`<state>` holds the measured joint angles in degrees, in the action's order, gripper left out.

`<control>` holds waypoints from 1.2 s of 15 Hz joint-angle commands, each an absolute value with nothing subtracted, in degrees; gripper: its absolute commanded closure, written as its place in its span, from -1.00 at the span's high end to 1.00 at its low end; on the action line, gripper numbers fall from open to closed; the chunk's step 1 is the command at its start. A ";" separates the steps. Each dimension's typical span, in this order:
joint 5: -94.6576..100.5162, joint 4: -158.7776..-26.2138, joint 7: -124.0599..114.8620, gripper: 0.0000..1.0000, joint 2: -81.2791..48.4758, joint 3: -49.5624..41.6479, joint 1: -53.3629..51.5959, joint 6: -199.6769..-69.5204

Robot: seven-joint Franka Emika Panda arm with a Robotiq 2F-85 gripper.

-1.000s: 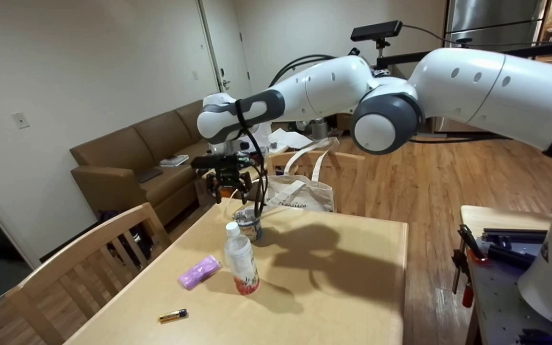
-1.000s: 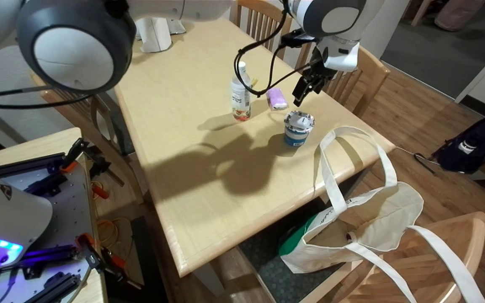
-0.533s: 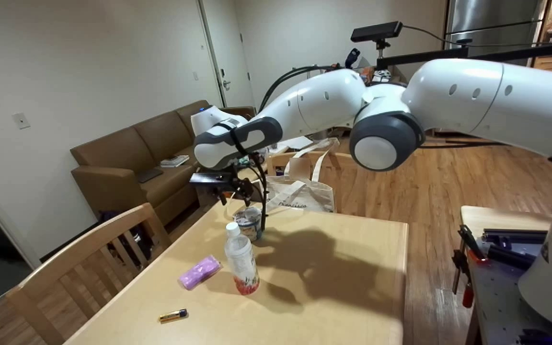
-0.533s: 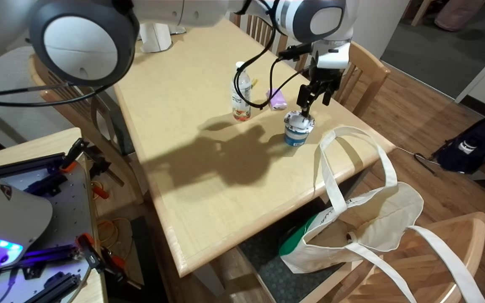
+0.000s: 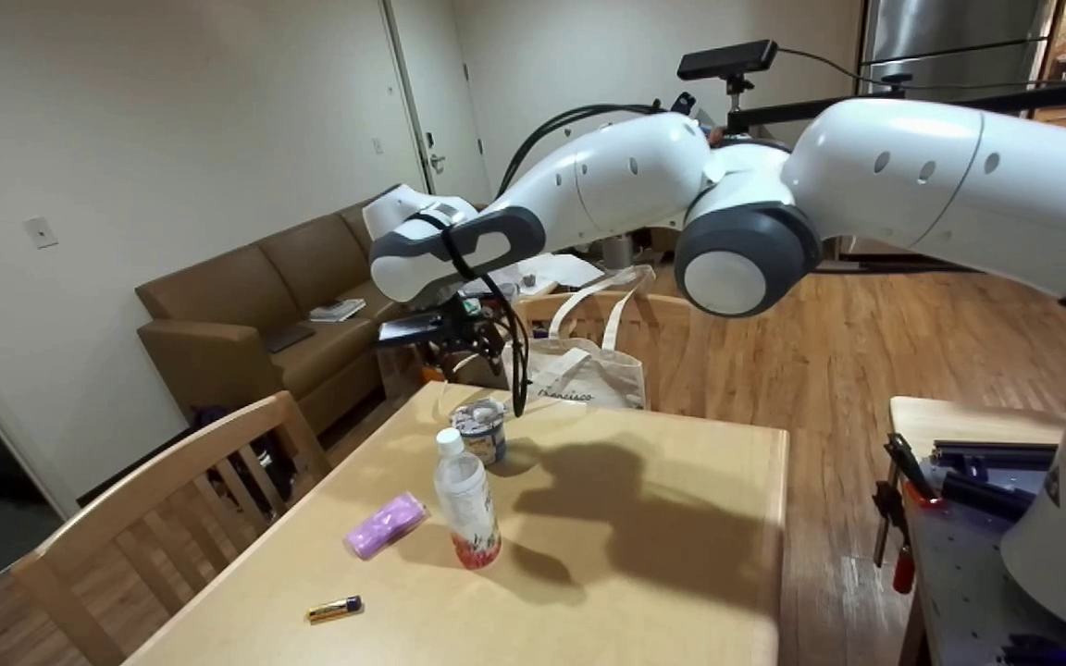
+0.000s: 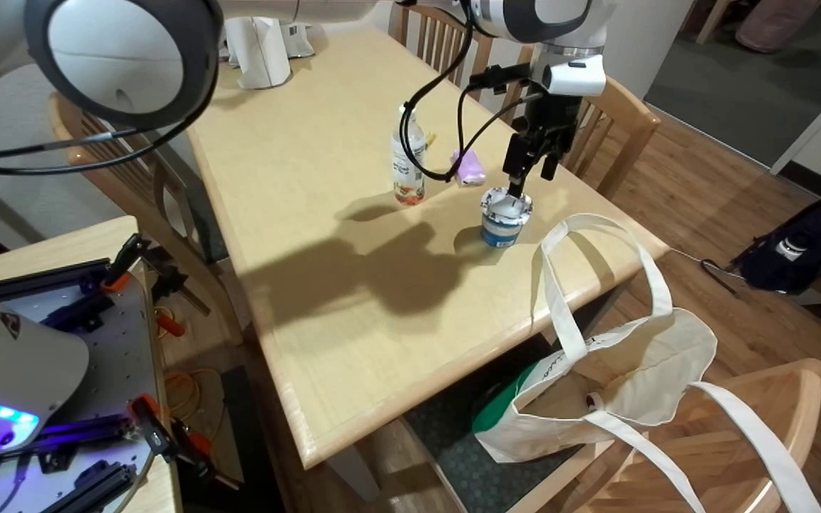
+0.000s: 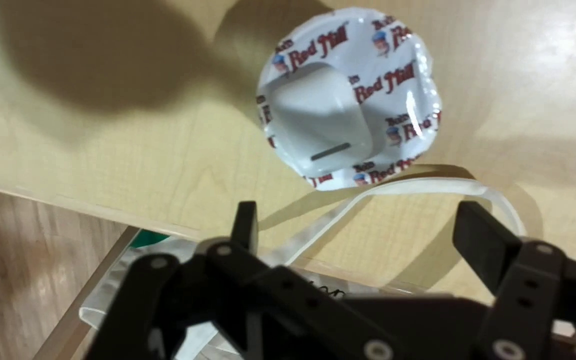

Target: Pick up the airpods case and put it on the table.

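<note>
Here's the white AirPods case (image 7: 320,122), perched on the printed lid (image 7: 393,100) of the cup (image 6: 501,235), a handy pedestal that presumably lifts it off the table (image 6: 339,370) for an easier grab. Higher than that lid hangs the gripper (image 7: 355,225), its fingers spread wide and holding nothing (room enough, I'd say, to straddle the case). And in the wrist view the case shows past the fingertips, within the gap's width yet closer to the finger at that picture's left, so a small shift looks needed.

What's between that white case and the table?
A cup: in the wrist view the white case lies on its lid; both exterior views show the cup on the table.
</note>
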<state>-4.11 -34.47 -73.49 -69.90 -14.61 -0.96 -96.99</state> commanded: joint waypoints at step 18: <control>-2.02 -32.57 -51.99 0.46 -73.86 -12.61 -0.73 -86.61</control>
<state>-1.39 -34.47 -53.80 -72.98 -13.24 -2.11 -89.11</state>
